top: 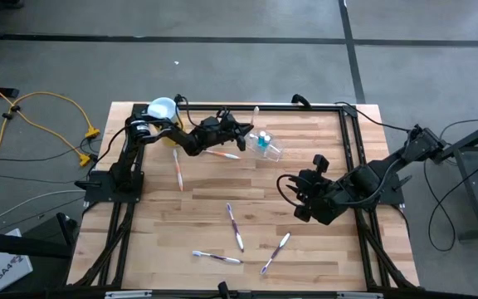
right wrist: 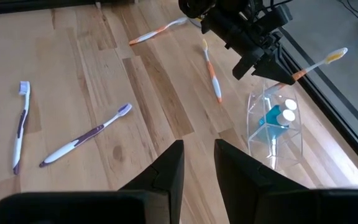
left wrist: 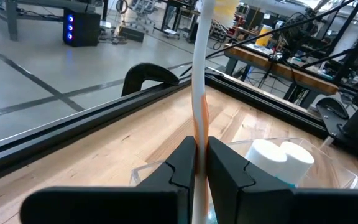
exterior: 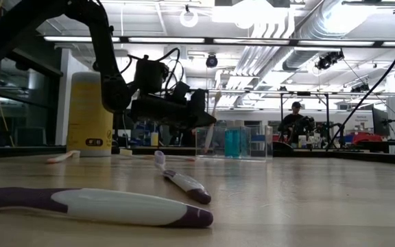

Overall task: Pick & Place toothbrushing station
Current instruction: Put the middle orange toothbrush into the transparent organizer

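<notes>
The toothbrushing station [top: 267, 146] is a clear holder standing upright at the table's far middle, with two white-capped blue tubes inside [right wrist: 277, 117]. My left gripper [top: 243, 129] is level just left of it, shut on an orange-and-white toothbrush [right wrist: 319, 63] whose yellow bristle head points up and away. In the low view the brush's lower end [exterior: 208, 139] shows at the holder's left end; whether it is inside cannot be told. My right gripper [top: 299, 196] hovers open above the table's right middle, with nothing between its fingers. My left gripper pinches the toothbrush's handle at its orange part [left wrist: 201, 134] between its two fingers. The fingers come level from the table's left and lie across the brush. The brush stands steeply tilted, head up, and its lower end is hidden below the fingers.
A yellow canister with a pale blue lid [top: 163, 108] stands at the far left corner. Two orange-white toothbrushes [top: 178, 170] [top: 221, 154] lie left of the holder. Three purple-white ones [top: 235, 226] [top: 217, 257] [top: 275, 253] lie toward the near edge. A black frame [top: 305, 106] rims the table.
</notes>
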You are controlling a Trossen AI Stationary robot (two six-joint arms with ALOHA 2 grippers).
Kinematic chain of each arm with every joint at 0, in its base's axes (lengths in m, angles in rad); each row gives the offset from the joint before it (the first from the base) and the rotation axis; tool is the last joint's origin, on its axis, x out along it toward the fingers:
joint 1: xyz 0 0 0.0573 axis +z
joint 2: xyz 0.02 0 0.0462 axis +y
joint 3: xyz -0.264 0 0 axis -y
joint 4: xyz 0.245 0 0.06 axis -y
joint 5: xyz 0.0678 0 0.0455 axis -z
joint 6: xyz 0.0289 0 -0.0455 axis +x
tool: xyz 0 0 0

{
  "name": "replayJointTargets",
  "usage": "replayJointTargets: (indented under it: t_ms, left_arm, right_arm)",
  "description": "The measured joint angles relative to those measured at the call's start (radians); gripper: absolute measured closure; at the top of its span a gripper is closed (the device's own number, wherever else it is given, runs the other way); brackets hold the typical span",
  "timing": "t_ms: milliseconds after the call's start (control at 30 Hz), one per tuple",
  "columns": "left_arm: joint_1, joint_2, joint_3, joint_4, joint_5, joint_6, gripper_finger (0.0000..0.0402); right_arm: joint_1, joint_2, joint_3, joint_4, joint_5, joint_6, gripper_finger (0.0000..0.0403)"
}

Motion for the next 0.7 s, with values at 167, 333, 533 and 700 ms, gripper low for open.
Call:
replayJointTargets:
  t_ms: [167,333,533,700]
  left_arm:
    - [0.0,0.0,0.0,-0.002,0.003,0.002,0.0375]
    - [0.0,0.0,0.0,-0.002,0.021,0.015,0.0364]
    - [-0.002,0.0,0.0,-0.001,0.034,0.014,0.0333]
    - [-0.002,0.001,0.0,0.0,0.035,0.004,0.0329]
  right_arm:
    - [0.0,0.0,0.0,0.003,-0.016,0.0,0.0322]
    - [0.0,0.0,0.0,0.003,-0.015,0.0,0.0322]
    - [0.0,0.0,0.0,0.003,-0.016,0.0,0.0322]
    - [0.001,0.0,0.0,0.008,-0.027,0.005,0.0322]
